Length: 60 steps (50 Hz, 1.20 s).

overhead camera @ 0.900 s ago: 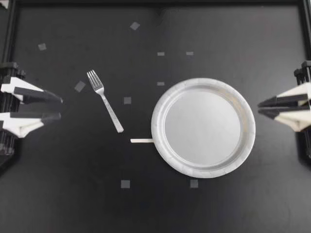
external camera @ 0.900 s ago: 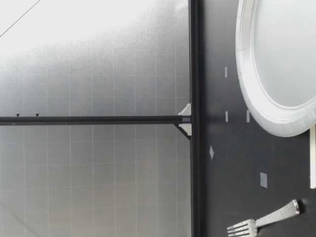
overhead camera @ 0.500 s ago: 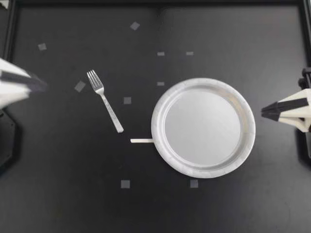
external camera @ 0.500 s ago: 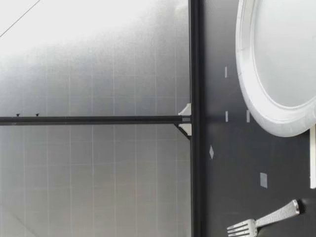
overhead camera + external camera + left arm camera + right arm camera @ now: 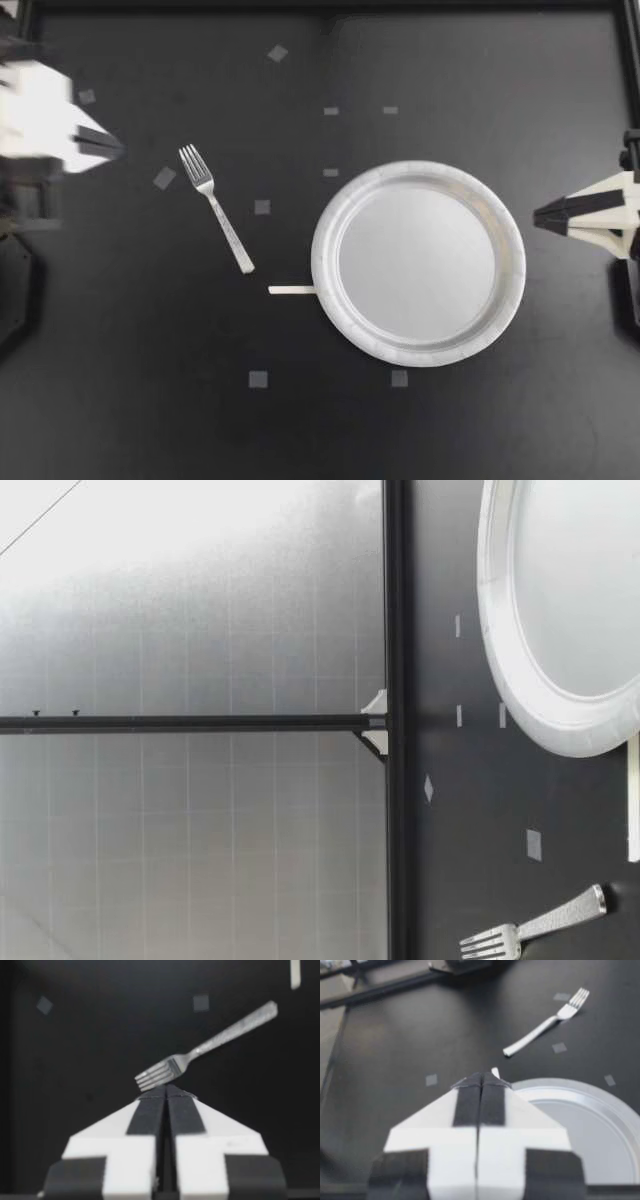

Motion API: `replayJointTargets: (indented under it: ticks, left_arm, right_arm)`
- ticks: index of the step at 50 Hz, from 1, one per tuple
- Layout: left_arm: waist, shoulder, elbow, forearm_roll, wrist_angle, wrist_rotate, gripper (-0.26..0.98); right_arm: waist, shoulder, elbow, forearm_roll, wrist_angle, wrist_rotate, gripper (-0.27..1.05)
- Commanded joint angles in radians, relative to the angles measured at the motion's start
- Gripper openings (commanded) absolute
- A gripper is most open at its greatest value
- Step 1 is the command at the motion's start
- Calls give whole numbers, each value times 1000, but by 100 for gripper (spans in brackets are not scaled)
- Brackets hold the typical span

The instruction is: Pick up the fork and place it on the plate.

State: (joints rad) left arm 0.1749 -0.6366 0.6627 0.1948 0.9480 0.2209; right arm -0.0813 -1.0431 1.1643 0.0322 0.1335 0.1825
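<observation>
1. The table is being recorded as a matte black surface, with small grey tape squares scattered across it.
2. In the low view, a black rail is being seen running along the table's far edge. Beyond it, a pale grey tiled wall is being crossed by an upright black post.
3. The fork is being found lying flat on the table, apart from the plate. Its handle end is nearer the plate and its tines are pointing away from it.
4. The plate is being noted resting right of centre, with a pale strip touching its rim on the fork's side.
5. The left gripper, blurred from above, is being moved high above the table, short of the tines. In its wrist view the fingers are being pressed together, with the tines just ahead of them.
6. The right gripper is being held high above the table, to the right of the plate, its fingers likewise pressed together.
</observation>
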Motion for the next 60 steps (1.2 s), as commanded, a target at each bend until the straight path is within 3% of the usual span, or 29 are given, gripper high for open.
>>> replayJointTargets:
  ticks: [1,5,12,15,23,32,46,60]
  left_arm:
    - [3,115,-12,49,-23,109,6]
    - [3,169,9,72,-48,198,20]
    - [3,224,61,80,-181,298,68]
    - [3,232,101,80,-287,313,80]
    - [3,247,198,84,-529,318,69]
    - [3,322,252,72,-580,313,67]
    - [3,485,181,63,-537,331,67]
    - [37,540,152,61,-532,330,67]
  right_arm:
    - [-8,6,-9,-2,-17,3,-10]
    - [-8,0,0,0,-15,9,-10]
    - [-8,0,12,3,-28,21,-10]
    - [-8,0,14,5,-38,23,-10]
    - [-8,5,25,3,-60,23,-10]
    - [-8,17,41,9,-91,25,-10]
    - [-8,25,49,17,-110,37,-10]
    - [-8,20,74,17,-112,83,-10]
